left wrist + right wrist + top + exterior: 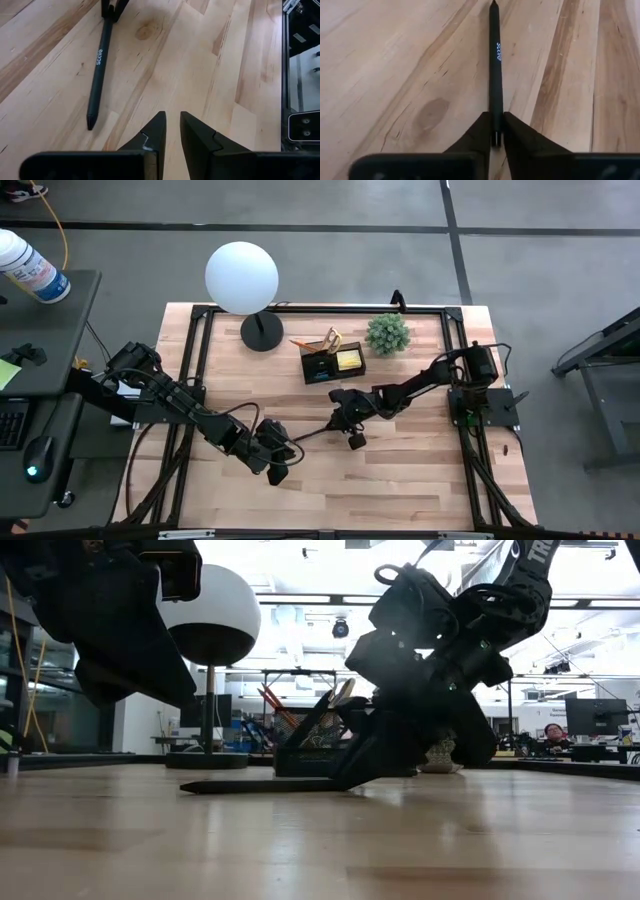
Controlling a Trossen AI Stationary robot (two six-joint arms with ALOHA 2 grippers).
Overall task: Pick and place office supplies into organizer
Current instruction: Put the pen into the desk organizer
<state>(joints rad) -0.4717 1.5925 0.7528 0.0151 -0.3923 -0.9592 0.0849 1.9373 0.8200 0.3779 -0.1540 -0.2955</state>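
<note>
Right hand (495,131) pinches the black pen (494,60) by one end, hiding that end; left hand (172,131) slightly parted, empty.

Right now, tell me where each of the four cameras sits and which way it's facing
High view: above the table, looking straight down; both arms, organizer.
Low view: at table-top height, looking level across; right gripper on the black pen, left arm hanging beside it.
Left wrist view: on the left arm, facing the table past the empty left gripper.
Right wrist view: on the right arm; its fingers pinch the pen's end.
Shared: both wrist views show that pen.
</note>
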